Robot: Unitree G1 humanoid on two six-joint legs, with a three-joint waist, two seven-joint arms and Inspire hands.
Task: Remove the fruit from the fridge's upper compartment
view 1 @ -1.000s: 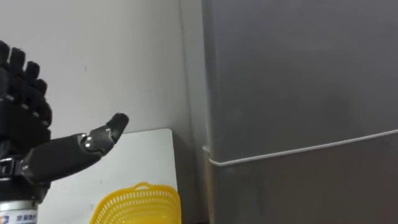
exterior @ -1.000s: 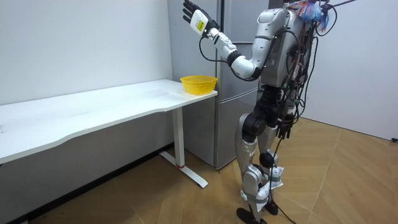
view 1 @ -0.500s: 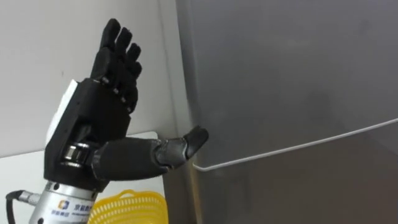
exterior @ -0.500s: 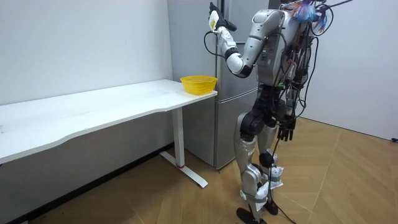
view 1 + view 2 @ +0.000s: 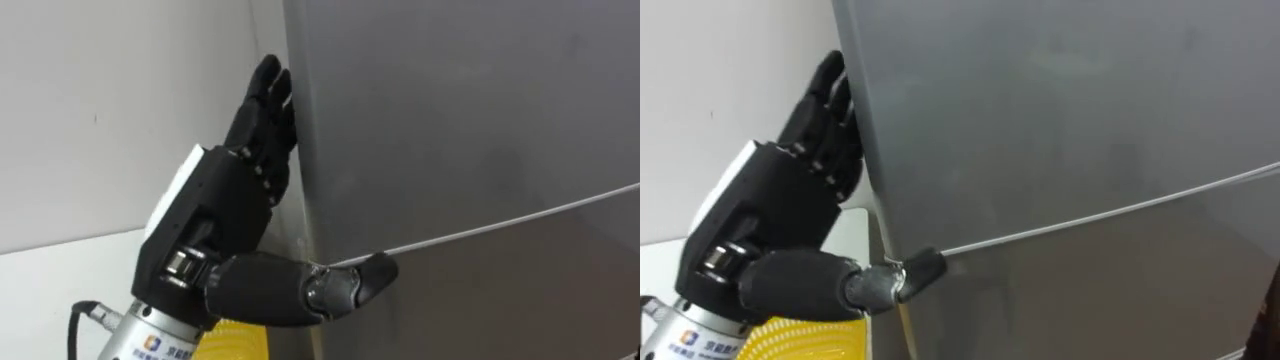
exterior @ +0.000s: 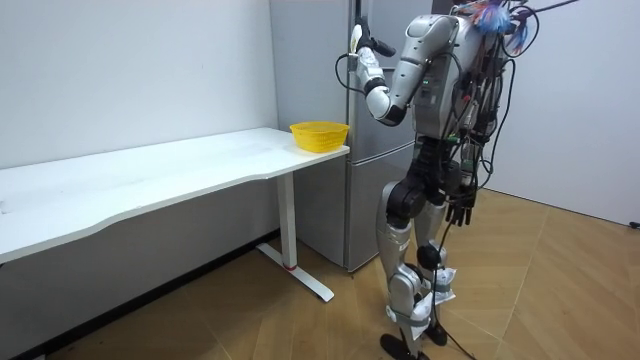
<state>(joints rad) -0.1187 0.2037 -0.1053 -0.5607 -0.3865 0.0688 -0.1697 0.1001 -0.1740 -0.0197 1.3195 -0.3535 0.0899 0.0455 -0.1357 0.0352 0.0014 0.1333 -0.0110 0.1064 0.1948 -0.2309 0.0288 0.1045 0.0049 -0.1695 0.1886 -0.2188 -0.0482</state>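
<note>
Left hand (image 5: 215,215) moved to fridge door (image 5: 450,120) edge, fingers (image 5: 268,90) straight, nr table (image 6: 150,175).

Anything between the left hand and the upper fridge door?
Nothing. In the left eye view the left hand is right at the upper door's left edge, fingers straight along it, thumb across its front.

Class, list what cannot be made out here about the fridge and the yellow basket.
- Inside the fridge: the shut upper door hides it in both eye views.
- Yellow basket: cut by the left eye view's bottom edge, partly behind the left hand.
- Basket contents: too small in the room view.
</note>
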